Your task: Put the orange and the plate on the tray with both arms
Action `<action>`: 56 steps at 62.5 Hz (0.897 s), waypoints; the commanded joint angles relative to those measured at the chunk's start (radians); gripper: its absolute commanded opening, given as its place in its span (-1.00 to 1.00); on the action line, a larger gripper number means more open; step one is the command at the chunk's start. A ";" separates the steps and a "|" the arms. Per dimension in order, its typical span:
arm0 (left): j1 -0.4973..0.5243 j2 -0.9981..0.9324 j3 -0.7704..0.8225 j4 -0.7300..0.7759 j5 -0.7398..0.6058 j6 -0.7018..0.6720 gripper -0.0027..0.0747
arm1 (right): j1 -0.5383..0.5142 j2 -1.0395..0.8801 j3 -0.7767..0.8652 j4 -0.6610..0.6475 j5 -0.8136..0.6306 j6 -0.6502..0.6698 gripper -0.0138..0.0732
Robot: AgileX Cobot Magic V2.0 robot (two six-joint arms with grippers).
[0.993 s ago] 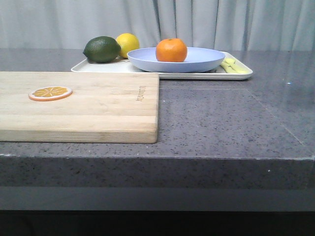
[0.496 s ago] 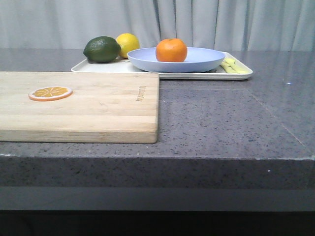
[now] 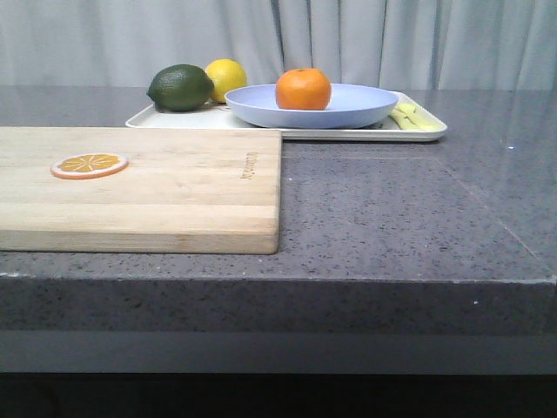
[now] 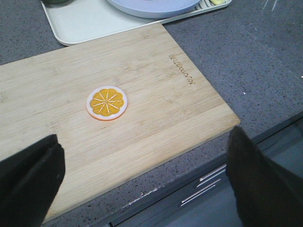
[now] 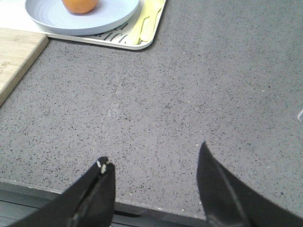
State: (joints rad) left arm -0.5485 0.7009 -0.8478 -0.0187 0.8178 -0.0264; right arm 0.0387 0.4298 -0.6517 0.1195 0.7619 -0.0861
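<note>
A: What has changed on the bench [image 3: 392, 218] over the last second?

B: Nothing. Tray [image 3: 287, 132], plate [image 3: 348, 109] and orange [image 3: 303, 89] sit exactly as they did in the two earlier front views, and no arm shows in that view at all.

A: So what does that mean for the job?

B: By my reading, it is done. The plate rests on the tray at the far side of the bench, and the orange sits in the plate.

A: Which way does the tray run?

B: Its long axis lies left to right across the bench, long edge facing the robot, just behind the board [image 3: 139, 187]. The plate lies flat and the orange is round, so neither has a long axis; the orange's stem dimple points up.

A: And the arms?

B: Both pulled back over the near edge. The left gripper [image 4: 142, 177] hangs spread wide above the board and its orange slice [image 4: 107, 103], holding nothing. The right gripper [image 5: 156, 189] is also parted and empty, over bare bench.

A: Anything else aboard the tray?

B: An avocado [image 3: 180, 87] and a lemon [image 3: 226, 78] at its left end.
</note>
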 commanded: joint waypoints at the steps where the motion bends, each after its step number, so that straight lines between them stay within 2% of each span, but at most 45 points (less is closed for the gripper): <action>1: 0.002 -0.001 -0.023 -0.011 -0.073 -0.011 0.81 | 0.000 -0.012 -0.012 -0.006 -0.090 -0.013 0.27; 12: 0.002 -0.001 -0.023 -0.011 -0.073 -0.011 0.81 | 0.000 -0.012 -0.011 -0.006 -0.104 -0.013 0.25; 18: 0.002 -0.001 -0.023 -0.011 -0.073 -0.011 0.73 | 0.000 -0.012 -0.011 -0.006 -0.112 -0.013 0.06; 24: 0.002 -0.001 -0.023 -0.011 -0.073 -0.011 0.51 | 0.000 -0.012 -0.011 -0.006 -0.112 -0.013 -0.26; 31: 0.002 -0.001 -0.023 -0.011 -0.073 -0.011 0.11 | 0.000 -0.012 -0.011 -0.006 -0.112 -0.013 -0.58; 32: 0.002 -0.001 -0.023 -0.011 -0.073 -0.011 0.00 | 0.000 -0.012 -0.011 -0.006 -0.112 -0.013 -0.65; 38: 0.002 -0.001 -0.023 -0.011 -0.073 -0.011 -0.37 | 0.000 -0.012 -0.011 -0.006 -0.112 -0.013 -0.84; 48: 0.002 -0.001 -0.023 -0.011 -0.073 -0.011 -0.86 | 0.000 -0.012 -0.011 -0.006 -0.120 -0.013 -0.84; 52: 0.002 -0.001 -0.023 -0.011 -0.073 -0.011 -0.98 | 0.000 -0.012 -0.011 -0.006 -0.120 -0.013 -0.84; 56: 0.002 -0.001 -0.023 -0.011 -0.073 -0.011 -0.98 | 0.000 -0.012 -0.011 -0.006 -0.120 -0.013 -0.84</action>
State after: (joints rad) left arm -0.5485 0.7009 -0.8478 -0.0187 0.8178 -0.0264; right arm 0.0387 0.4143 -0.6386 0.1195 0.7245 -0.0861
